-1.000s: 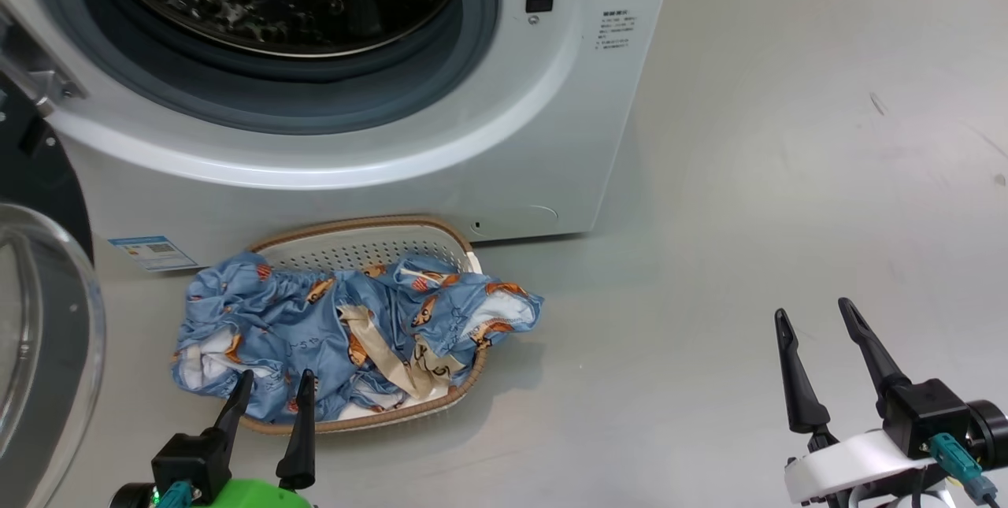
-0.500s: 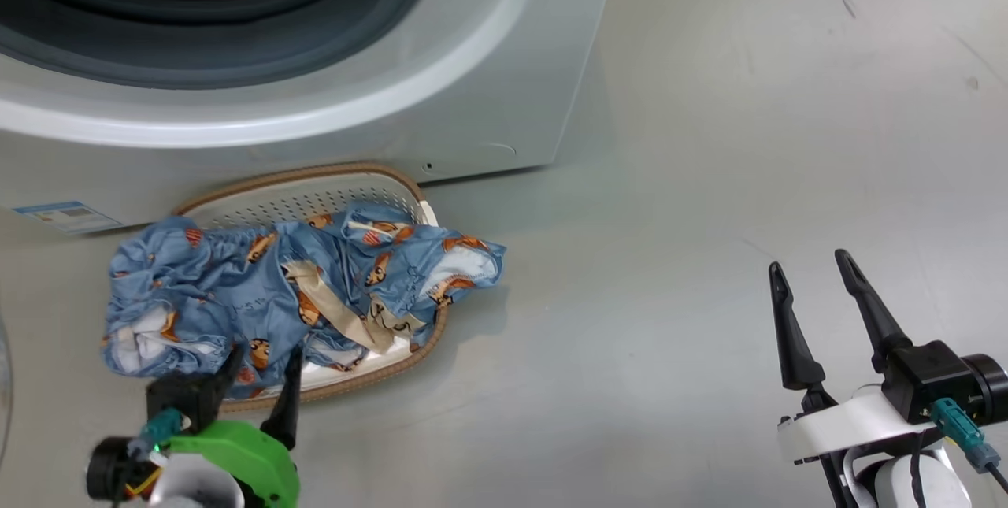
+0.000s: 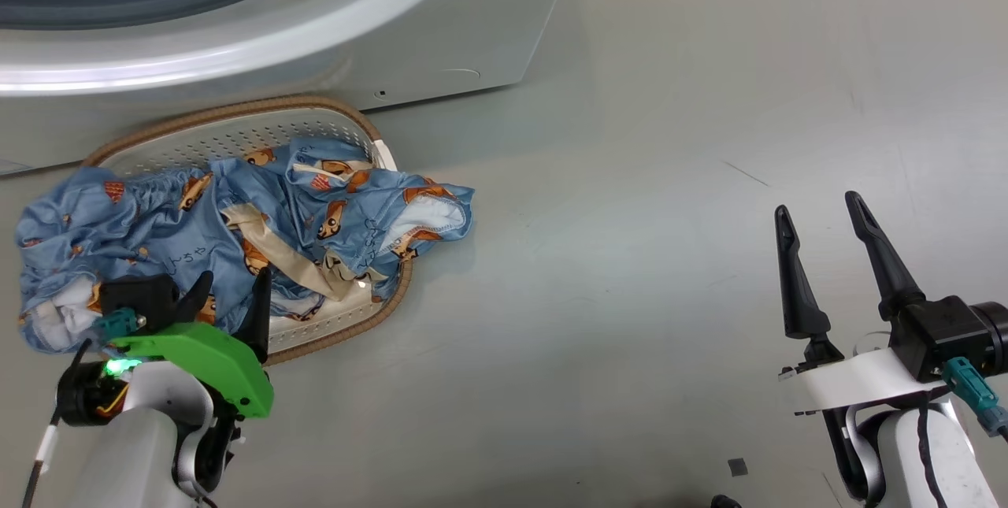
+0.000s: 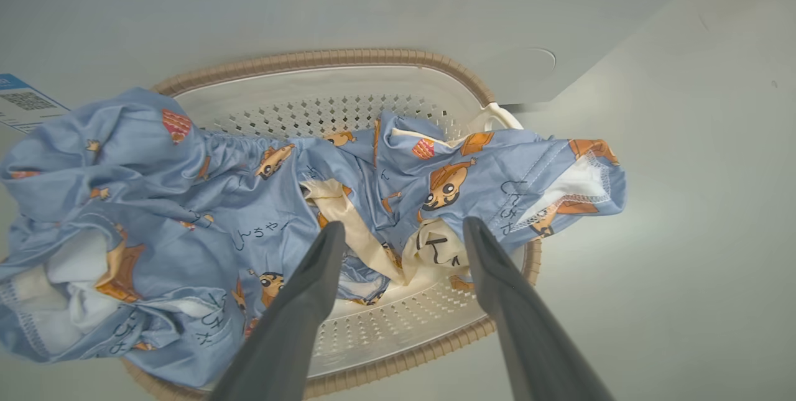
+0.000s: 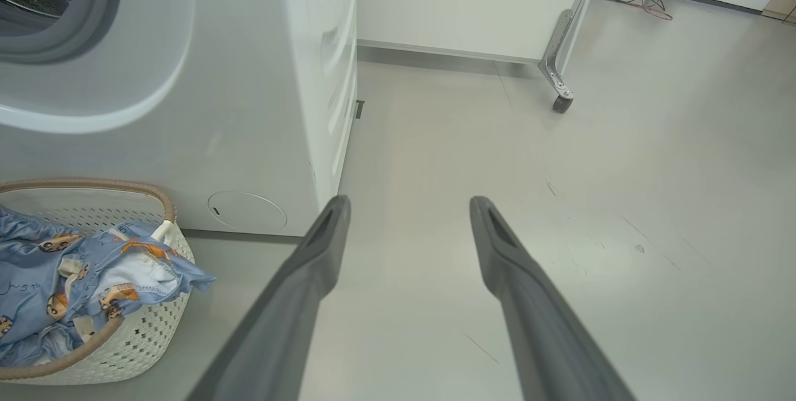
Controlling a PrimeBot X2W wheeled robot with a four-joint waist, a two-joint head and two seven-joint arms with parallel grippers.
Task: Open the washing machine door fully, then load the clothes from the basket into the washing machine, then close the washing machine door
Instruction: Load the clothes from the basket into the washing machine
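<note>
The left pincer (image 4: 403, 225) rises from the bottom centre with its two dark fingers spread wide, tips over blue cartoon-print clothes (image 4: 186, 202) heaped in a cream perforated basket (image 4: 323, 59) with a brown woven rim. The clothes spill over the rim at left and right. Across the top stands the white washing machine (image 4: 311, 3), with a blue label (image 4: 25, 99) at upper left and grey floor (image 4: 684, 233) on the right.

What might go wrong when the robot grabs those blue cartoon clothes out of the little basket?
The light blue cartoon-printed clothes hang over the brown woven rim of the small cream perforated plastic basket, so a lift may drag the basket along. The open left gripper aims near a beige fabric strip; pinching only that might leave the rest behind or trailing on the grey floor.
</note>
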